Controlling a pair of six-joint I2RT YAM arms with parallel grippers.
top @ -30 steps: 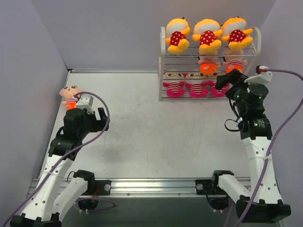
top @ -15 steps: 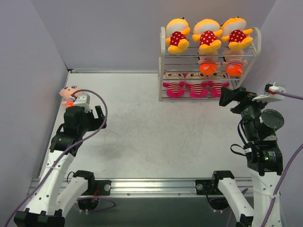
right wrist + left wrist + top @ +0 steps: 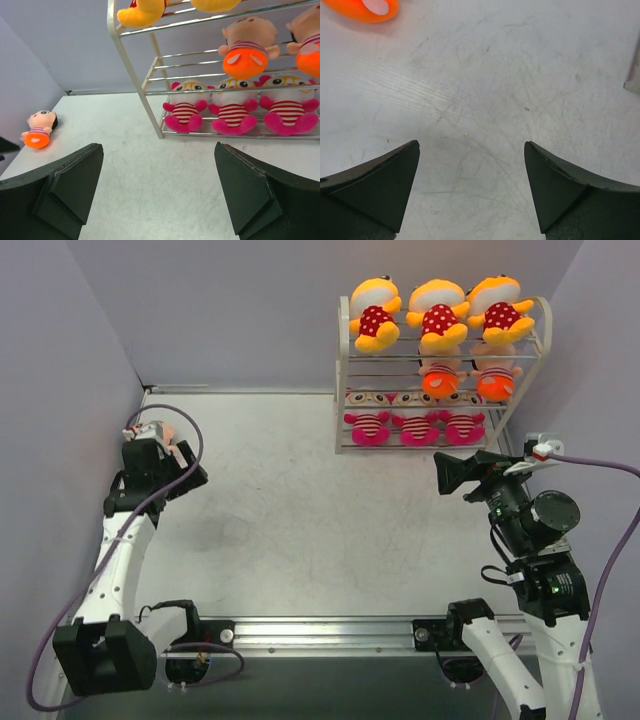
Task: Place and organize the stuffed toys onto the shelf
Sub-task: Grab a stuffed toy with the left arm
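1. Eight stuffed toys fill the white wire shelf [image 3: 343,370] at the far right of the table [image 3: 300,520]: three yellow-orange polka-dot dolls [image 3: 438,312] along the top tier, two peach-faced dolls [image 3: 439,375] toward the right of the middle tier, and three pink-striped dolls [image 3: 418,422] in yellow glasses on the bottom tier
2. A ninth doll [image 3: 38,130], peach-faced with an orange bottom, lies on the table at the far left near the wall, well apart from the shelf
3. The left gripper [image 3: 471,150] hangs over bare table just beside that doll, its fingers spread wide with nothing between them; the doll's orange bottom shows at the top-left edge of the left wrist view
4. The right gripper [image 3: 158,150] is held above the table in front of the shelf, apart from it, fingers parted and empty
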